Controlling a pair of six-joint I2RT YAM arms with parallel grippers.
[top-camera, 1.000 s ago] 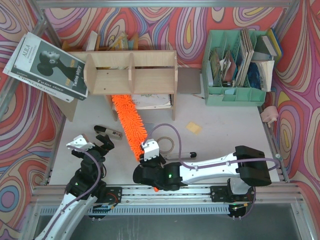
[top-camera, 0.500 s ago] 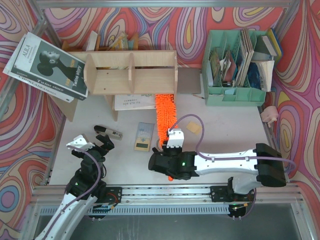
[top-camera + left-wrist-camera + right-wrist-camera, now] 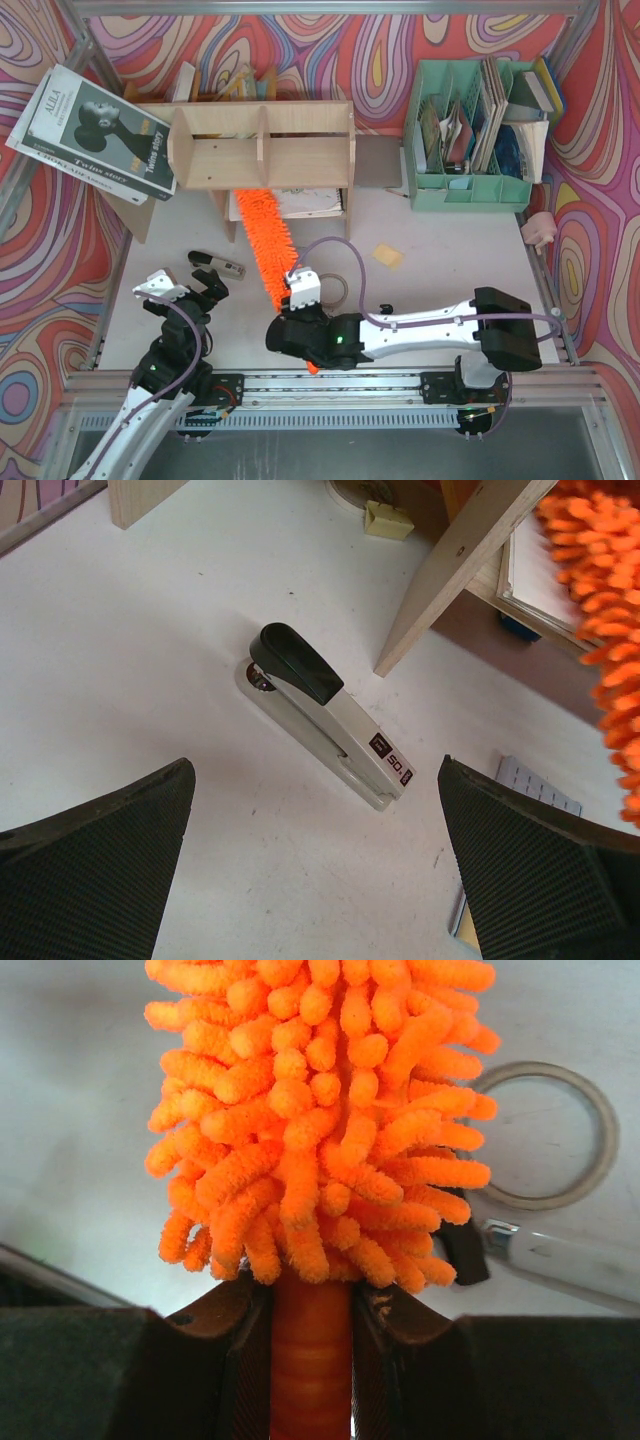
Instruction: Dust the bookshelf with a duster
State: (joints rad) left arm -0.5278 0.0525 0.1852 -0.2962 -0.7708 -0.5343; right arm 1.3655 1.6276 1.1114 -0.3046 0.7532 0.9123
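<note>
Orange duster (image 3: 262, 240) in right pincer (image 3: 310, 1330), under bookshelf (image 3: 300, 160)

Stapler (image 3: 325, 717) ahead between the spread left fingers (image 3: 95, 865), leg of the bookshelf (image 3: 455, 575) just beyond it, open table (image 3: 130, 650) ahead-left, tape ring (image 3: 545, 1202) and silver tool (image 3: 560, 1255) ahead-right of the right fingers (image 3: 90, 1370), duster (image 3: 320, 1110) filling the middle.

White table (image 3: 450, 262) carries bookshelf (image 3: 300, 118), stapler (image 3: 330, 715), organiser (image 3: 470, 190), perhaps tape ring (image 3: 548, 1200)

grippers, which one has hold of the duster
The right gripper: its jaws are shut on the handle of the duster. The left gripper is open and empty, near the stapler.
</note>
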